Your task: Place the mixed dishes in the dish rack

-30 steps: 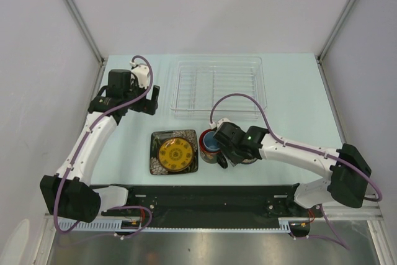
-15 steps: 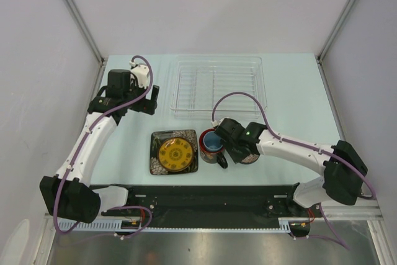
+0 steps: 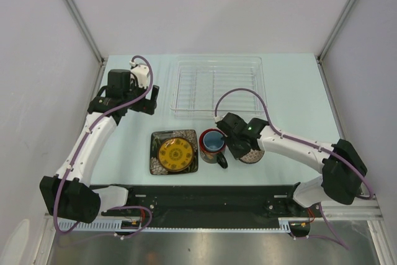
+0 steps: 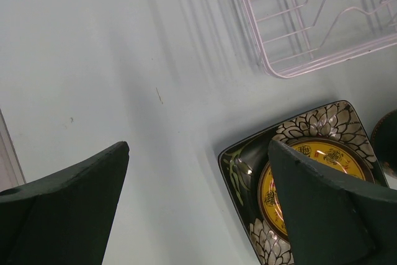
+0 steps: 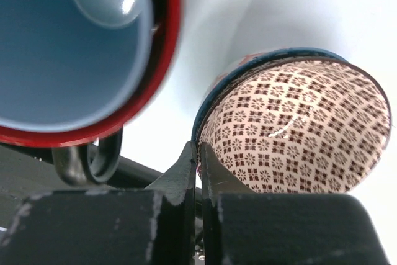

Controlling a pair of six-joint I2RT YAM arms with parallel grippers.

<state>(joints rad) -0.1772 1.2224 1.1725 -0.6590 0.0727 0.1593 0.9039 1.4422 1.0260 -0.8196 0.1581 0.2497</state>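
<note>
Clear ribbed dish rack (image 3: 217, 86) at table's (image 3: 298, 91) 12 o'clock. Dark square plate (image 3: 174, 152), yellow centre, at its 7; red mug (image 3: 213, 144), blue inside, just beside at plate's 3; patterned bowl (image 5: 298, 128) at mug's 3, rim pinched by right gripper (image 5: 198, 153). Left gripper (image 4: 197, 147) spread wide, holding nothing.

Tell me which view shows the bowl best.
Right wrist: the bowl shows large, patterned inside and rim clear, the right gripper pinching its near rim. From the top, the right arm hides most of it. The left wrist view misses it.
</note>
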